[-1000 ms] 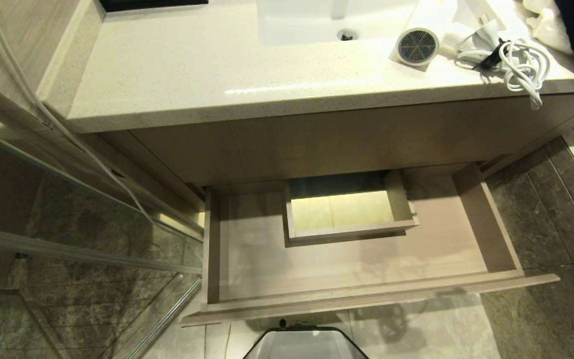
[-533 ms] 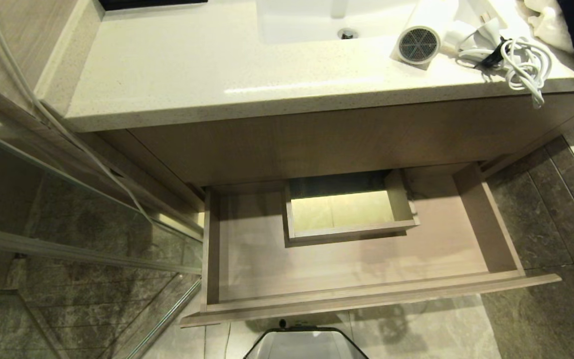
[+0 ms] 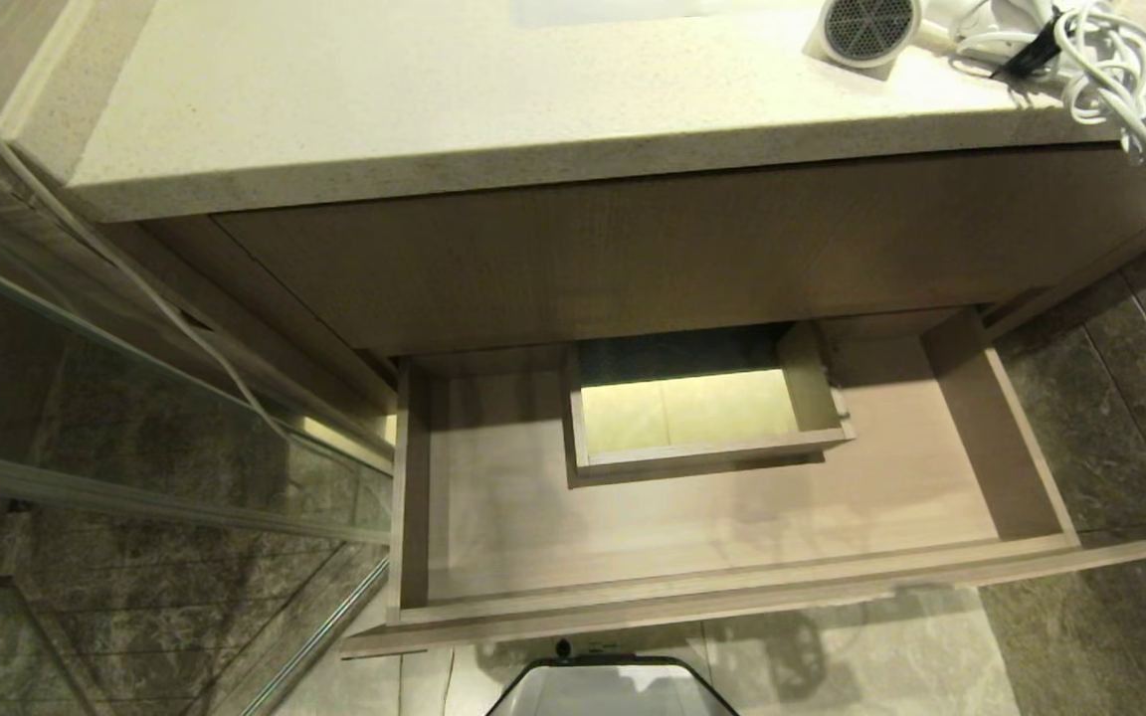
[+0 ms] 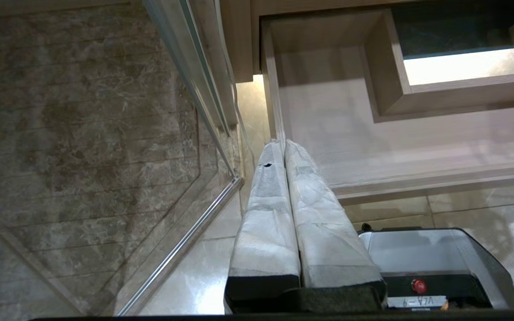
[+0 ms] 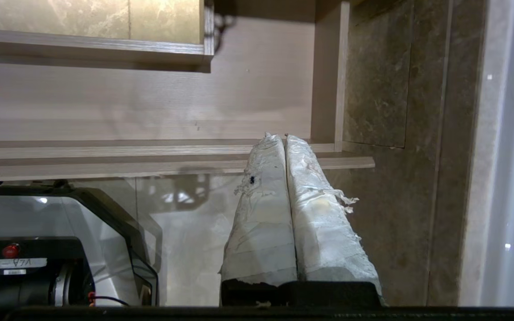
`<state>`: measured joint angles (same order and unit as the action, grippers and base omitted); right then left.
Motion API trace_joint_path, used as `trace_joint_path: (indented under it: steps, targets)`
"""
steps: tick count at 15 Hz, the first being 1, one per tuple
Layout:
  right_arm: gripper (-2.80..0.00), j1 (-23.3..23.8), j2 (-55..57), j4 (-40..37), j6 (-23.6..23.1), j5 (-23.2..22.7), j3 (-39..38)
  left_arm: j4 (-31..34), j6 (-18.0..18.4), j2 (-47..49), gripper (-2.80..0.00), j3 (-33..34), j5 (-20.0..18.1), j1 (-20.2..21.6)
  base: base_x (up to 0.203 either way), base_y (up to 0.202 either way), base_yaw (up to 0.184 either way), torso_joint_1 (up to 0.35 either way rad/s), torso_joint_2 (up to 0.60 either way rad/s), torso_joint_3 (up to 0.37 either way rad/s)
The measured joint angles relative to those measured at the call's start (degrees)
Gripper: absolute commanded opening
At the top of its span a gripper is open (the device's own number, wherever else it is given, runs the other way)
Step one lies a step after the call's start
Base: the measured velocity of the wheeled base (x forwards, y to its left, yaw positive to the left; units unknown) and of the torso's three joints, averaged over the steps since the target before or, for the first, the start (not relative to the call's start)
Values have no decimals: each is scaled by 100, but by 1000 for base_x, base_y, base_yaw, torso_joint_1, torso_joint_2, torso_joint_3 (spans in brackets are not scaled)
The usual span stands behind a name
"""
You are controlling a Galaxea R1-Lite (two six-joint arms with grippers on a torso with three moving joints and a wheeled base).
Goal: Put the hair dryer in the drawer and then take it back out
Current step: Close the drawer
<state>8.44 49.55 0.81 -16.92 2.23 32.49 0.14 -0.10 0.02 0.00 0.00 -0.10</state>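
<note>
— While the drawer (image 3: 712, 537) hangs wide open and bare, what worries you, going left to right?

— That glass shower panel (image 3: 135, 467) sits just beside its left end; a swinging arm could clip it. The left gripper (image 4: 283, 147) hangs low near that corner, jaws pressed together on nothing.

— And the boxed cut-out (image 3: 697, 413)?

— It takes up the back centre, so a careless drop could land on its rim.

— Further right?

— The right gripper (image 5: 281, 138) is pinched together, empty, over the drawer's right end. The hair dryer (image 3: 866, 28) lies up on the countertop (image 3: 414, 99), its cord (image 3: 1100, 60) drooping over the edge, likely to snag.
</note>
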Motion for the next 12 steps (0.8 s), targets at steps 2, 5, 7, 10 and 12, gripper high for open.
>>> trace_joint_path:
  steps: [2,5,7,10,12]
  targets:
    - [-280,0,-2,87,0,2,-56,6,2,0,-280,0,0,0,0,0,0,-286,545,271]
    - [-280,0,-24,101,-2,5,-127,3,0,0,-280,0,0,0,0,0,0,-280,540,265]
    - [-280,0,-48,140,-2,4,-181,-1,2,0,-280,0,0,2,0,0,0,-270,521,257]
    - [-280,0,-107,329,-7,7,-313,8,0,0,-280,0,0,0,0,0,0,-258,510,245]
    - [-280,0,-146,340,-9,5,-349,6,2,0,-280,0,-1,0,0,0,0,-261,495,234]
